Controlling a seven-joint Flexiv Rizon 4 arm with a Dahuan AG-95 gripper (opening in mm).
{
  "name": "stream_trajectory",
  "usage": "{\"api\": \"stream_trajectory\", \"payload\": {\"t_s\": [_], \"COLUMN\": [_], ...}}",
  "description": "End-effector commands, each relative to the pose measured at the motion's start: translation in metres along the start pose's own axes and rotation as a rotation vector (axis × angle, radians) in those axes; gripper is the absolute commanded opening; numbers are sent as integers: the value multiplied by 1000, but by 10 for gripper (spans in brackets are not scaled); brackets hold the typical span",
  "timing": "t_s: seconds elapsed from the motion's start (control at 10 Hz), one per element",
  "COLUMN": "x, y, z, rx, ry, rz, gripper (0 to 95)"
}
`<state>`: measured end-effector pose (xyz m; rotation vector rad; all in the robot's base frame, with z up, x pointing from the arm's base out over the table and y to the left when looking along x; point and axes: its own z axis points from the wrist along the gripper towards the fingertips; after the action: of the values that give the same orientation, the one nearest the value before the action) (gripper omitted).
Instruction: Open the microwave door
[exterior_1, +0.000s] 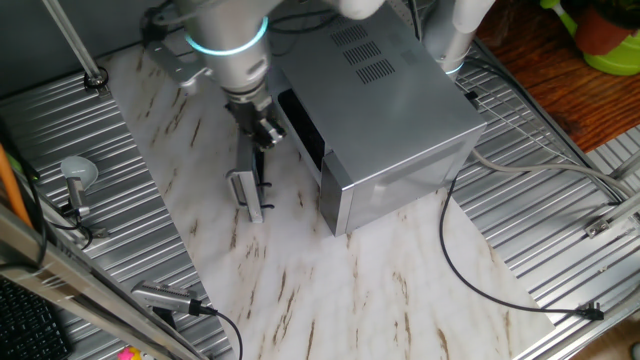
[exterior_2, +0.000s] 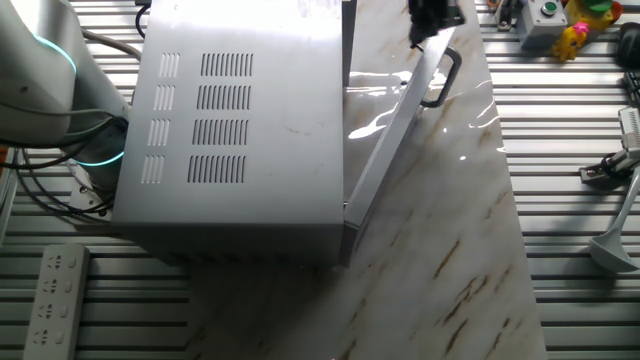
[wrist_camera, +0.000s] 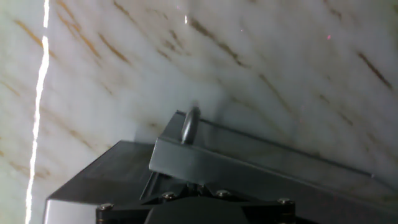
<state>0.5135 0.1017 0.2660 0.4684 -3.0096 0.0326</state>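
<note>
The silver-grey microwave (exterior_1: 400, 110) stands on the marble board, vented top up. The microwave door (exterior_2: 393, 125) is swung out about a third of the way from its hinge at the box's front corner. I see it edge-on in one fixed view (exterior_1: 243, 195) and as a dark top edge in the hand view (wrist_camera: 249, 168). Its bar handle (exterior_2: 447, 80) sits at the free end and also shows in the hand view (wrist_camera: 189, 124). My gripper (exterior_1: 263, 138) hangs over the door's top edge by the handle end (exterior_2: 428, 25). Its fingers look close together. Contact with the door is hidden.
The dark oven opening (exterior_1: 300, 125) is exposed. A black cable (exterior_1: 470, 270) loops over the board to the right. A power strip (exterior_2: 55, 290) lies beside the oven. A button box (exterior_2: 540, 20), a toy (exterior_2: 582, 25) and metal clamps (exterior_1: 75, 185) sit on the ribbed table.
</note>
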Motion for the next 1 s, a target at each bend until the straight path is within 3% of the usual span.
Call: {"api": "stream_trajectory", "payload": {"t_s": [0.1,0.4,0.7,1.0], "x": [-3,-5,-11,-21], "y": [-1,1,20,42], "z": [0,-2,-5,-10], "rx": [13,-4,-14,-15], "ry": [-2,5,26,27], "rz": [-19,-7,47,78], "gripper": [0,0,0,0]}}
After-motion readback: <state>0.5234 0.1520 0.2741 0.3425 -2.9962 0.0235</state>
